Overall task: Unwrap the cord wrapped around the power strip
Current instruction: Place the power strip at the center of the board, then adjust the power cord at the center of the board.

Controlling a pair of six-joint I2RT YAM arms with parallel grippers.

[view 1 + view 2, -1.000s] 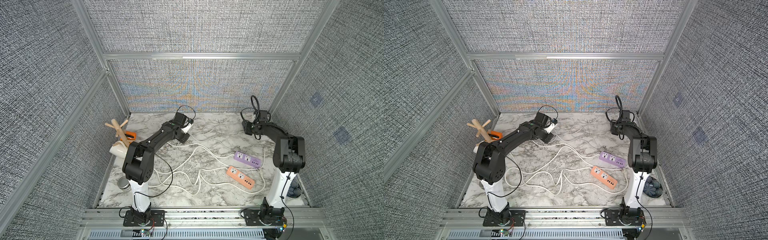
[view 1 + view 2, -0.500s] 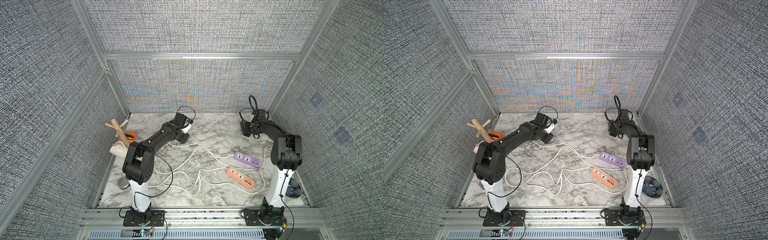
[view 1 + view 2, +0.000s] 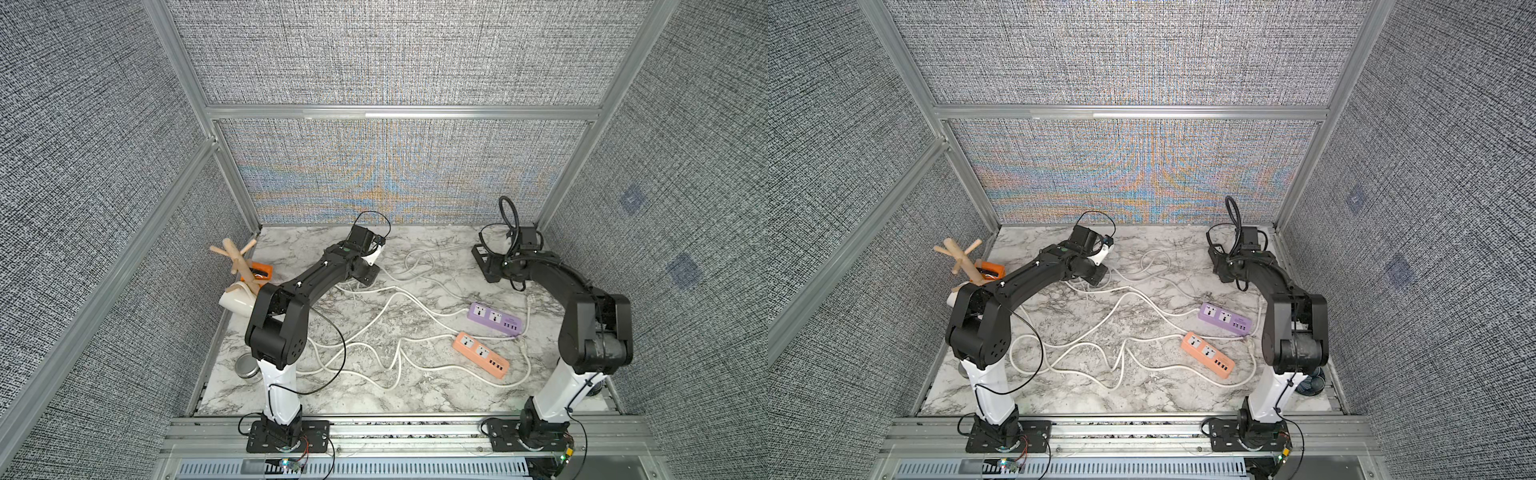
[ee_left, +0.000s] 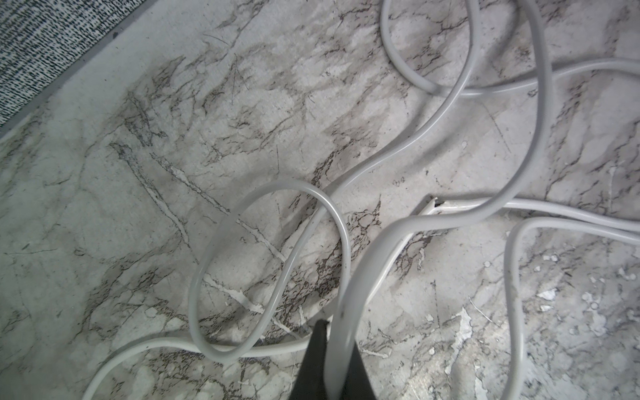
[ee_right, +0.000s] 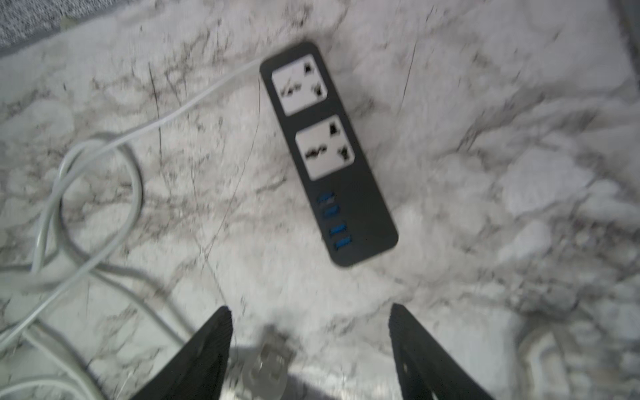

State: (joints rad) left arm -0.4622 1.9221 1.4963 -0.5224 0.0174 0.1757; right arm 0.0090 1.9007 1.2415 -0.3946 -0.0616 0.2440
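Power strip point(image 5: 329, 156) lying bare on desk point(image 5: 485, 104), right claw point(image 5: 308, 311) just spread wide above it. Left claw point(image 4: 337, 337) clamped on white cord point(image 4: 370, 263). Unwrapping looks done.

Power strip point(image 5: 329, 156) back right on table point(image 5: 485, 104); cord point(image 5: 194, 104) loops left.

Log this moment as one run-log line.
left gripper: shut on white plastic cord | right gripper: open, facing black rectangular power strip | strip: flat on marble table, no cord wound round it
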